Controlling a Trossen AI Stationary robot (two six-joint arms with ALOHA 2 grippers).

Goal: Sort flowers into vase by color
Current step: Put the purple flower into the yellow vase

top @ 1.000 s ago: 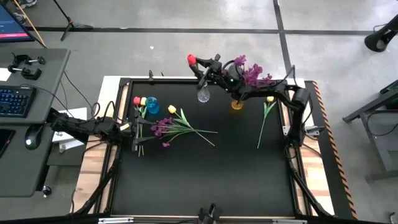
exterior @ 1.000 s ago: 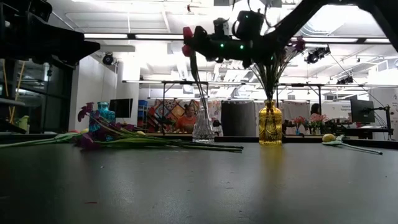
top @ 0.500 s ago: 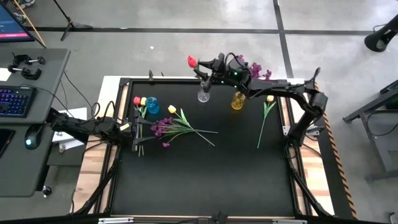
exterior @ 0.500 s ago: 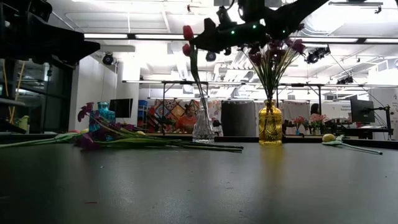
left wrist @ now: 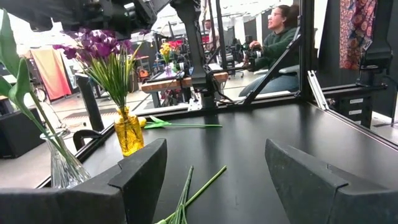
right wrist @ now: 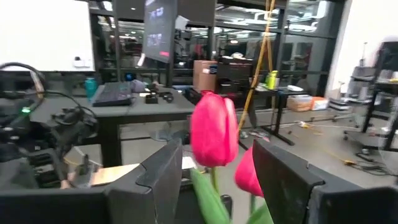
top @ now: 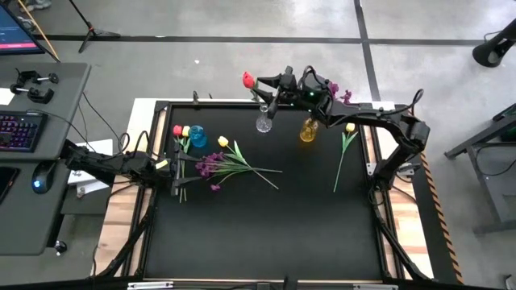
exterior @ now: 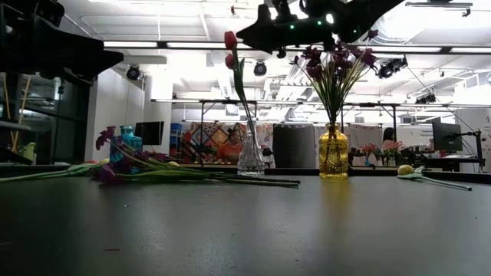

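Note:
Two red tulips [exterior: 231, 40] stand upright with their stems in the clear glass vase [exterior: 250, 157] at the table's far edge. My right gripper [exterior: 244, 36] hovers open just beside the blooms at their height; in its wrist view the tulips [right wrist: 213, 137] show between the spread fingers, apart from both. Purple sprigs [exterior: 335, 65] stand in the yellow vase [top: 307, 131]. A pile of purple sprigs and yellow tulips [top: 228, 161] lies flat on the table's left half. My left gripper [top: 174, 165] waits open at the left edge, by the stem ends.
A blue vase [top: 197, 138] stands near the far left corner with a red and a yellow tulip head [top: 181, 130] lying beside it. One yellow tulip [top: 347, 141] lies alone near the right edge. The near half of the black table [top: 266, 234] holds nothing.
My right gripper has risen and drawn back a little toward the table's right, away from the clear vase. The red tulips have stayed upright in that vase. The purple sprigs in the yellow vase, partly covered by the arm before, now show fully.

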